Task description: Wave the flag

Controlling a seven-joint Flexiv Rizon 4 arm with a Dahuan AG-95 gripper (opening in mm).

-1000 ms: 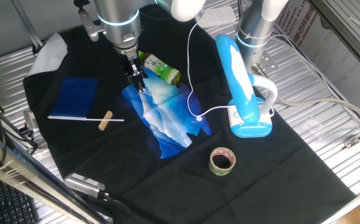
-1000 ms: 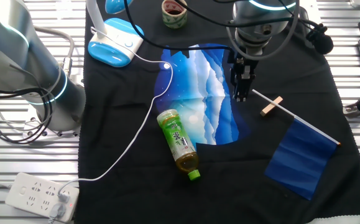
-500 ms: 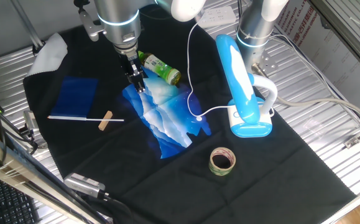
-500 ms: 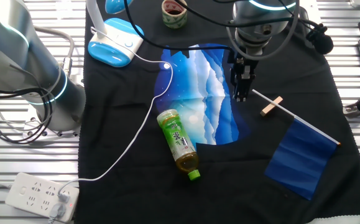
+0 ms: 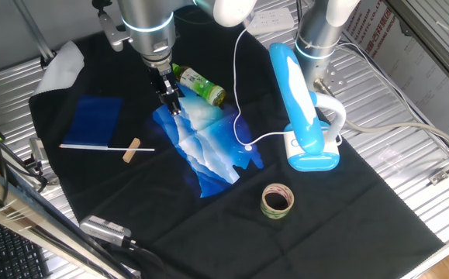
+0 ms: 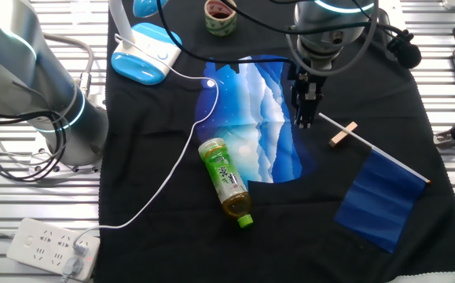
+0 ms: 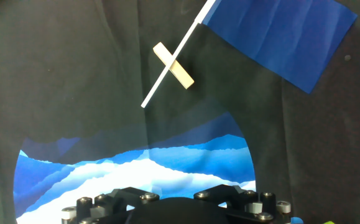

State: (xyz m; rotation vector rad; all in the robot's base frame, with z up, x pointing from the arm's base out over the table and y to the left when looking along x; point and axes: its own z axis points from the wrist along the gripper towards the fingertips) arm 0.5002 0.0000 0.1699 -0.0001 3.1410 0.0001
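The flag lies flat on the black table cover. Its dark blue cloth (image 5: 94, 118) is at the left, and its thin white stick (image 5: 104, 147) rests across a small tan wooden block (image 5: 132, 149). In the other fixed view the cloth (image 6: 376, 200) is at the lower right and the stick (image 6: 368, 145) runs up-left over the block (image 6: 343, 134). The hand view shows the cloth (image 7: 279, 37), stick (image 7: 170, 62) and block (image 7: 173, 65) ahead. My gripper (image 5: 172, 107) (image 6: 306, 118) hangs over the edge of the blue-and-white patterned cloth (image 6: 251, 118), near the stick's bare end. Its fingers are wide open and hold nothing.
A green bottle (image 6: 229, 182) lies on the patterned cloth's edge. A blue-and-white lamp (image 5: 305, 116) with a white cable, a tape roll (image 5: 277, 200) and a second robot arm (image 6: 31, 94) stand around. A power strip (image 6: 50, 244) lies off the cover.
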